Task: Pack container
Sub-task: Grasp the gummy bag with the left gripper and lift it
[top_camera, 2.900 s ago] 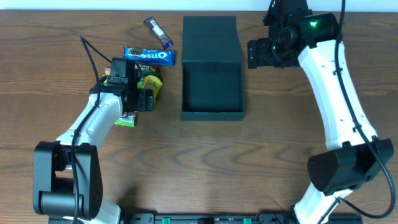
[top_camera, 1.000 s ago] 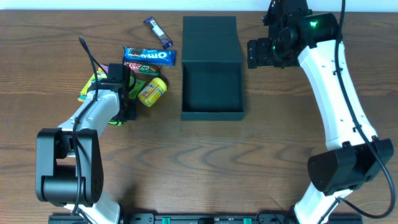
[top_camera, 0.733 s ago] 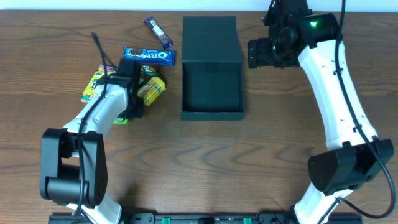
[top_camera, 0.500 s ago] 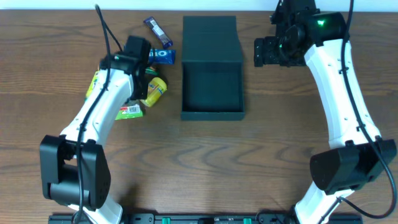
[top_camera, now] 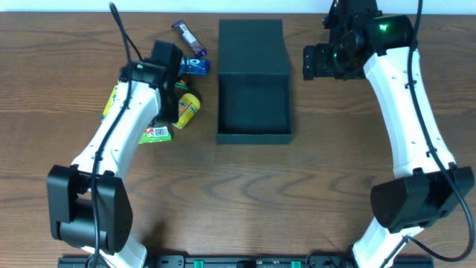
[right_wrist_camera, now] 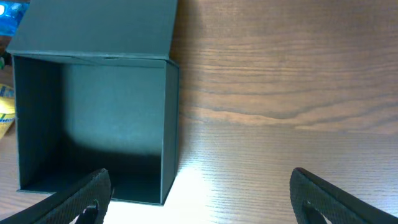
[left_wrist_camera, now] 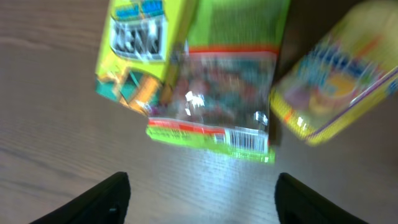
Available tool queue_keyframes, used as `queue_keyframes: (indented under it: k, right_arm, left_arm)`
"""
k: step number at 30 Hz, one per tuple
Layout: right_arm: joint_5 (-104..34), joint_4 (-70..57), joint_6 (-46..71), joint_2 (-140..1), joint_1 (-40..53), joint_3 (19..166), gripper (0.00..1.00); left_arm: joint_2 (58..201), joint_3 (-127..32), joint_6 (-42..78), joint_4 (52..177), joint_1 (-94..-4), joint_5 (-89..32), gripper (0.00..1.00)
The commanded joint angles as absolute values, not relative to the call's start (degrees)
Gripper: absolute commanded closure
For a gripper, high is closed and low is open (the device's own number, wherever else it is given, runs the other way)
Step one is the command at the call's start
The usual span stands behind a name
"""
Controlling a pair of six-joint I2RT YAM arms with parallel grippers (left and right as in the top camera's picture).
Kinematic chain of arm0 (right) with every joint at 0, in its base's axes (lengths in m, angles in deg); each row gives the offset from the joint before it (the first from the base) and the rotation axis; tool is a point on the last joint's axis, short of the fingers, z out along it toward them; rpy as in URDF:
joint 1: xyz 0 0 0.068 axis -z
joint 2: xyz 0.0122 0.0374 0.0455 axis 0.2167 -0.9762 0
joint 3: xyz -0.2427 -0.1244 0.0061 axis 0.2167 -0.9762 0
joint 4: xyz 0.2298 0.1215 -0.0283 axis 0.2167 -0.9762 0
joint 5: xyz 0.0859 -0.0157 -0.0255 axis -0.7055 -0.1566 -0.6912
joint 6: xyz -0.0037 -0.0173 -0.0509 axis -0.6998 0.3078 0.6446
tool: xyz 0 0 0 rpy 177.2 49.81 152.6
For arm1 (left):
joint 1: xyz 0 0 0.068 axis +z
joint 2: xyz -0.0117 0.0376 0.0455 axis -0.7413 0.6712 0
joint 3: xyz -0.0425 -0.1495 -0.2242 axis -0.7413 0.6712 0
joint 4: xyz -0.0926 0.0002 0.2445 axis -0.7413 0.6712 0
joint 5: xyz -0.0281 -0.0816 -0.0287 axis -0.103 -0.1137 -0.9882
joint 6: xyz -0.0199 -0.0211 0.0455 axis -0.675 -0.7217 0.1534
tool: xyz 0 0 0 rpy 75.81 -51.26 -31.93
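Since a second ago the left arm has swung toward the far side of the snack pile, and the left gripper's (left_wrist_camera: 202, 205) fingers have parted, holding nothing. Below them a green clear-windowed sweet packet (left_wrist_camera: 217, 93) touches a yellow-green packet (left_wrist_camera: 140, 37), with a round yellow tub (left_wrist_camera: 336, 93) just beside. Mid-worktop (top_camera: 223, 193) sits the dark teal-green square container (top_camera: 253, 138), lid folded back, empty. The right gripper (right_wrist_camera: 208, 205) hovers beside it, fingers apart. Closing on touching packets could snag two or roll the tub.

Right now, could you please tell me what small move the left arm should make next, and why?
Probably lower the left gripper onto the green packet and close: its jaws stand open above it, holding nothing, and the container is empty.
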State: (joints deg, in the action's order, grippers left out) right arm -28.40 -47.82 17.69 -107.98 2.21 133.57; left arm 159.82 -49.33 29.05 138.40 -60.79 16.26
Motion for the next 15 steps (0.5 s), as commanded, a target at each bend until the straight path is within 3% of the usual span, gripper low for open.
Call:
queue_keyframes:
  k: [1,15]
  right_arm:
    - [-28.4,-47.9,18.4,-108.1,2.4,133.5,0.08]
    - [-28.4,-48.1,18.4,-108.1,2.4,133.5,0.08]
  left_arm:
    - [159.4,-45.6,29.0,137.1,-61.9,17.3,0.22]
    - [159.4,-30.6,31.1,114.8,-62.3,17.7,0.32]
